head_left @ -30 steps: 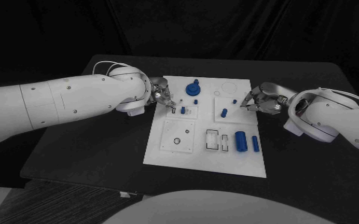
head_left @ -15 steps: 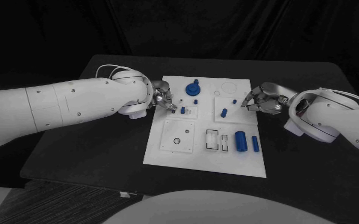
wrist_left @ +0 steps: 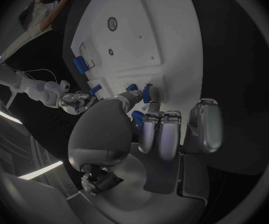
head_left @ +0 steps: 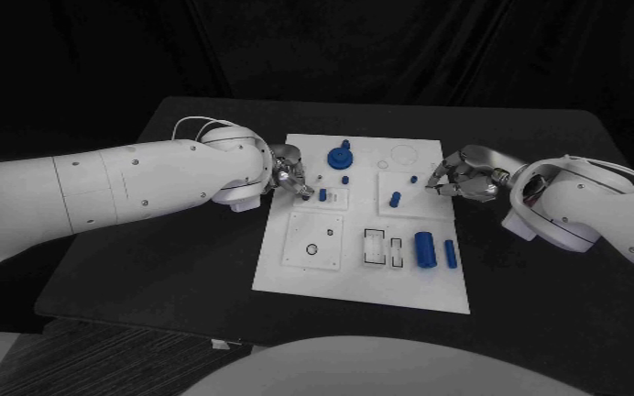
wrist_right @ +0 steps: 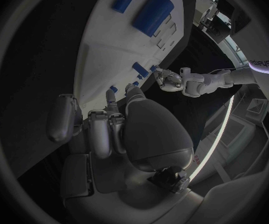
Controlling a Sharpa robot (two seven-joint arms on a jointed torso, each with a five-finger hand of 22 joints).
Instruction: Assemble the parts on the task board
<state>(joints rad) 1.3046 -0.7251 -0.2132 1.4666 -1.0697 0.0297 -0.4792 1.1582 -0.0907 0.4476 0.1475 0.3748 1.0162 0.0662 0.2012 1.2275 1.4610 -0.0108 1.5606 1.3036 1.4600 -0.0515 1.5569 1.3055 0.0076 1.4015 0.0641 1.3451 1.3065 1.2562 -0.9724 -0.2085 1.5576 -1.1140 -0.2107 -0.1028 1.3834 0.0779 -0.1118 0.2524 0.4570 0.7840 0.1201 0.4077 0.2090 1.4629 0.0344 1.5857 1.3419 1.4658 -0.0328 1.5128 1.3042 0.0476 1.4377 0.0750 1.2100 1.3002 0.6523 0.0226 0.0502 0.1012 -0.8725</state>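
Overhead head view, two close wrist views

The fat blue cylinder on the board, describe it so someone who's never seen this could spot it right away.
Find the white board in the middle of the black table. Near its front right corner two blue cylinders lie side by side. The fat cylinder is the inner one, clearly thicker than the thin rod beside it.
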